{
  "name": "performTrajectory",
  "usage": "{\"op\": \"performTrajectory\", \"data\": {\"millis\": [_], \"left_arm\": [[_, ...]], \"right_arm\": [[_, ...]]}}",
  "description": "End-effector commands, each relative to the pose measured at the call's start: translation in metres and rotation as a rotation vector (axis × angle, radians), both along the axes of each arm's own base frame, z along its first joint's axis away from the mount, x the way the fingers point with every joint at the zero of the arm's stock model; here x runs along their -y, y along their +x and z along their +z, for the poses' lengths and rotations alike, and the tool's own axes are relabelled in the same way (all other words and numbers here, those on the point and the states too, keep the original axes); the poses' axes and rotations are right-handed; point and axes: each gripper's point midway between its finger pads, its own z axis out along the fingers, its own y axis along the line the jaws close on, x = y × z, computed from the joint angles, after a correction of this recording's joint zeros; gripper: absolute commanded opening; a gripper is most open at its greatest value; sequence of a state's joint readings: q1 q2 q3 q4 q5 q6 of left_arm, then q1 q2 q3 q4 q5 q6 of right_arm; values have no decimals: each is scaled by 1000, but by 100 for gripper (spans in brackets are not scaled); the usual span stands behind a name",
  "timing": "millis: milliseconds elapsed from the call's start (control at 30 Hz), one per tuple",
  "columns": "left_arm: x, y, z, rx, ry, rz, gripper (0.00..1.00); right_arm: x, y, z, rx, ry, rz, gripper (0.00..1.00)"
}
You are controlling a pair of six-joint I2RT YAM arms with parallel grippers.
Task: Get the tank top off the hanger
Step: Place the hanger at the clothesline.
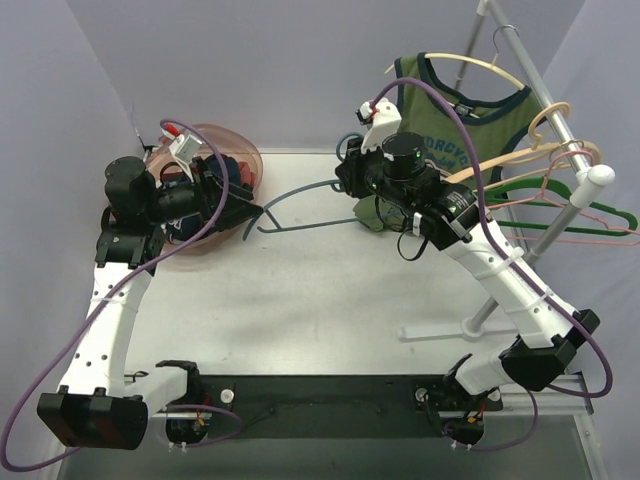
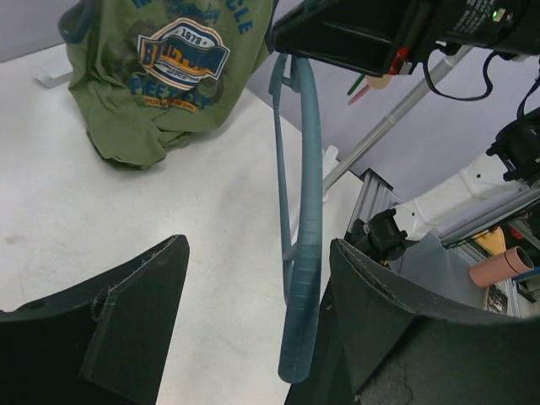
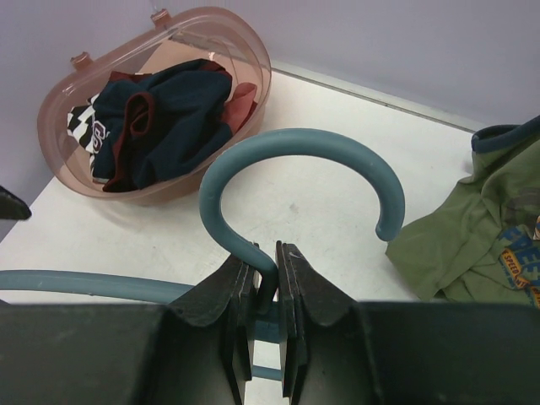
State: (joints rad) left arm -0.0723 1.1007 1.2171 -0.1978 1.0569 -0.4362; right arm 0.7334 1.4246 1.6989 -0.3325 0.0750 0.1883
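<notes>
The right gripper [image 3: 267, 253] has its jaws pinched tight on the neck of the blue hanger [image 3: 295, 143], just under the hook, which curls up and away from them. The left gripper [image 2: 257, 249] stands with its jaws wide apart around one shoulder arm of the hanger. The bar runs between the fingers, close to one of them, and is not clamped.

The green tank top [image 2: 160, 84] hangs from another hanger on a rail, its lower end near the tabletop [image 2: 84, 228], ahead of the left jaws and just beside and below the right jaws. The stretch of hanger between the two grippers is bare. The hanger's other arm is hidden behind the right gripper, so it cannot be told whether a strap is caught there.

Judged from this, the main work looks done or nearly so, with no garment seen on the blue hanger and the hanger lifted clear. What seems left is to confirm that nothing snags and to put the hanger aside.

A pink basket [image 3: 253, 51] of dark clothes sits beyond the right jaws.
</notes>
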Motion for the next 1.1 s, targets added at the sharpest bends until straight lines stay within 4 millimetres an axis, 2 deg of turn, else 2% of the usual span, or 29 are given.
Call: {"op": "performTrajectory", "data": {"millis": [0,100,233,267,333,367,467,533,567,667,700,733,767,833,867,933,967,1000,1033,1067], "left_arm": [[6,-17,7,93,11,-78,78],[5,-15,-1,90,47,-76,75],[3,-7,-10,102,82,-41,53],[3,-7,-10,117,91,-36,28],[2,-6,-8,136,96,-21,5],[2,-4,-6,151,99,-5,0],[5,-3,2,204,88,-3,0],[7,-2,8,229,87,-8,0],[6,-2,9,239,90,-6,0],[6,6,11,291,116,17,0],[7,9,11,308,121,18,0],[8,10,14,337,125,19,0],[10,13,19,365,125,23,0],[17,19,23,392,132,16,0],[21,22,28,414,132,11,0],[32,24,36,460,137,6,0],[37,29,44,486,134,7,0],[42,30,48,506,135,2,0],[48,32,51,517,133,8,0],[54,36,59,543,127,14,0]], "right_arm": [[3,9,26,50,37,-38,0],[6,10,27,48,39,-56,0],[6,9,28,46,46,-57,0],[6,8,28,44,50,-55,0],[6,4,32,47,63,-39,0],[6,3,34,51,70,-36,0],[6,-4,43,70,89,-10,0],[8,-10,51,85,102,6,6],[8,-13,53,89,106,17,29],[11,-26,57,98,116,53,58],[17,-32,63,114,123,58,64],[13,-41,63,112,126,107,77],[12,-54,62,110,133,162,82],[7,-71,61,124,120,241,85],[4,-90,64,135,131,326,85],[-5,-113,47,126,97,440,87],[-3,-130,50,142,102,490,87],[-7,-142,36,124,78,545,88],[-11,-158,30,139,48,611,89],[-6,-173,31,157,53,643,90]]}}
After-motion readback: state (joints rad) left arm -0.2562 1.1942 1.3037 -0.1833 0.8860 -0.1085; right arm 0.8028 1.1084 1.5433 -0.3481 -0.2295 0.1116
